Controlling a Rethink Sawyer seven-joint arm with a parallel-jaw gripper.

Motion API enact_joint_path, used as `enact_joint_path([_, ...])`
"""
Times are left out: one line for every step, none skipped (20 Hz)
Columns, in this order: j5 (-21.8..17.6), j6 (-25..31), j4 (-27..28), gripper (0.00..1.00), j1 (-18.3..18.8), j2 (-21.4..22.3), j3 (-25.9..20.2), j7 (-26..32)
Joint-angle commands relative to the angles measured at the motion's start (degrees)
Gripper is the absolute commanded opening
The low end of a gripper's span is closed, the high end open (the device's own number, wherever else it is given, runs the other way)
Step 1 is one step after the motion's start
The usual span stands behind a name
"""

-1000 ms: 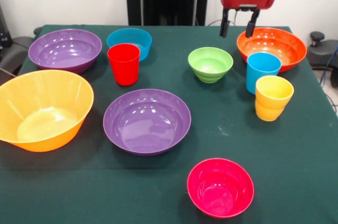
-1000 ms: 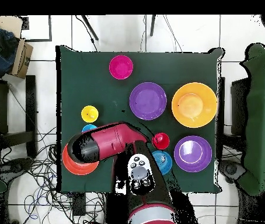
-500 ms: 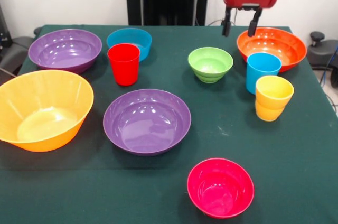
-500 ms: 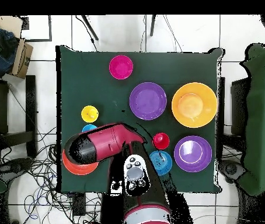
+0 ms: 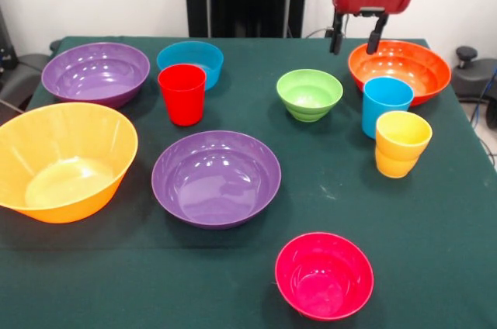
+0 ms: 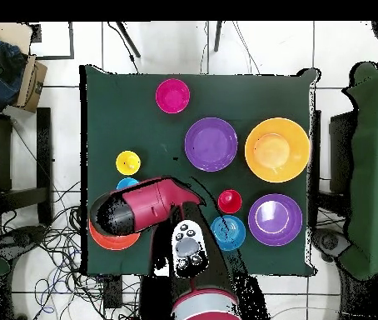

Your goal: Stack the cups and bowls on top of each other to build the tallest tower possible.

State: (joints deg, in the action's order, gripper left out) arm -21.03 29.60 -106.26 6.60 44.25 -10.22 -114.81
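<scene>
Overhead, our tool [image 5: 356, 40] hangs released, its two dark fingers spread apart and gripping nothing, above the far-left rim of the orange bowl [image 5: 400, 70]. We see that bowl at the worktop's [image 5: 435, 220] far right corner. Just in front of it stands the light blue cup [image 5: 386, 105], and close to that, nearer the camera, the yellow cup [image 5: 401, 143], which looks like two yellow cups nested. Left of the blue cup sits the small green bowl [image 5: 309, 94], apart from everything. Further left, the red cup [image 5: 182, 94] stands upright just before the small blue bowl [image 5: 190, 60], with a purple bowl [image 5: 95, 73] beside them at the far left. We find the second purple bowl [image 5: 216, 177] in the middle of the green cloth, the big yellow-orange bowl [image 5: 64, 161] at the left edge, and the magenta-pink bowl [image 5: 324, 275] alone at the near side. All bowls sit mouth up, none stacked.
</scene>
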Motion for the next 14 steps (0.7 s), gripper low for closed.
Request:
enact_joint_path([-2.3, -0.5, 1.4, 1.0, -1.0, -4.7, 0.2, -3.1])
enact_joint_path([-2.3, -0.8, 1.5, 1.0, -1.1, -5.1, 0.3, -3.3])
enact_joint_path([-2.4, -1.1, 1.7, 1.0, -1.2, -5.4, 0.4, -3.4])
enact_joint_path([-2.4, -1.4, 1.8, 1.0, -1.3, -5.7, 0.4, -3.5])
enact_joint_path([-2.5, -1.5, 2.1, 1.0, -1.3, -6.0, 0.5, -3.4])
enact_joint_path([-2.5, -1.5, 2.2, 1.0, -1.3, -6.1, 0.5, -3.4])
enact_joint_path([-2.5, -1.5, 2.3, 1.0, -1.4, -6.2, 0.6, -3.3])
enact_joint_path([-2.5, -1.5, 2.3, 1.0, -1.4, -6.2, 0.6, -3.2])
enact_joint_path([-2.5, -1.5, 2.5, 1.0, -1.4, -6.3, 0.6, -3.1])
enact_joint_path([-2.5, -1.4, 2.5, 1.0, -1.3, -6.3, 0.5, -2.9])
enact_joint_path([-2.4, -1.3, 2.5, 1.0, -1.3, -6.2, 0.5, -2.8])
enact_joint_path([-2.4, -1.2, 2.4, 1.0, -1.3, -6.2, 0.6, -2.7])
enact_joint_path([-2.4, -1.3, 2.3, 1.0, -1.3, -6.1, 0.6, -2.6])
enact_joint_path([-2.4, -1.3, 2.3, 1.0, -1.4, -6.1, 0.6, -2.6])
